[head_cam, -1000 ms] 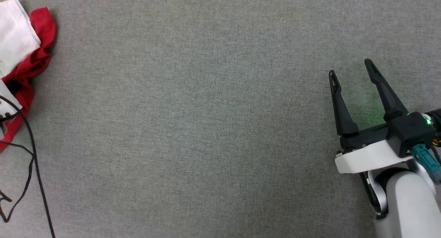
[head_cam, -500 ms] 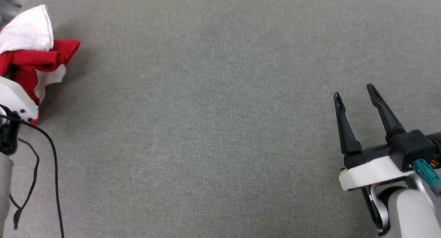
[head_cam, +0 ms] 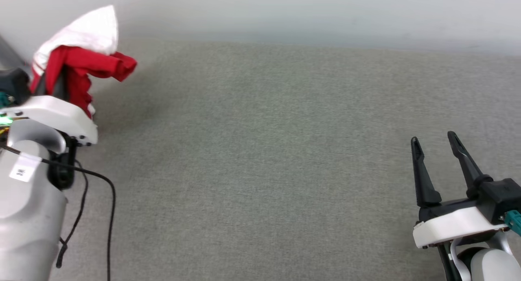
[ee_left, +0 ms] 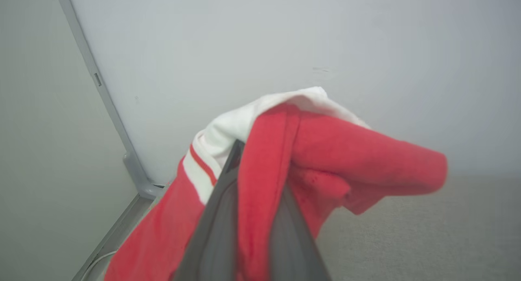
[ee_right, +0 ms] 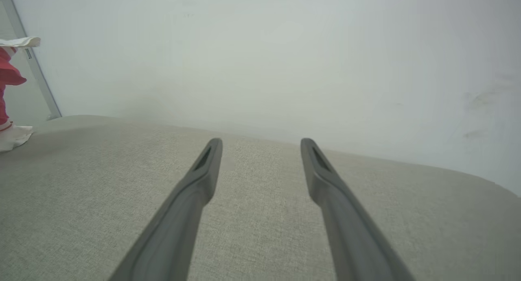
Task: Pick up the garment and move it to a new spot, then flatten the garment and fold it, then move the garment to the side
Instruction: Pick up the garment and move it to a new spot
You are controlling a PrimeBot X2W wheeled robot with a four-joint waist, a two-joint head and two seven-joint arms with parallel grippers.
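Left gripper of mine is pinched on a red fold of the garment, holding it up at the far left, close to the wall. From my right wrist, its white end looks to touch the mat. My right gripper hovers low right, fingers apart. A broad stretch of grey mat lies between us, ending at the wall. The sticker on my left forearm has print too small to read.

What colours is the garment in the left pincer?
The garment is red, its white sleeve trimmed with a red stripe; best in the left wrist view.
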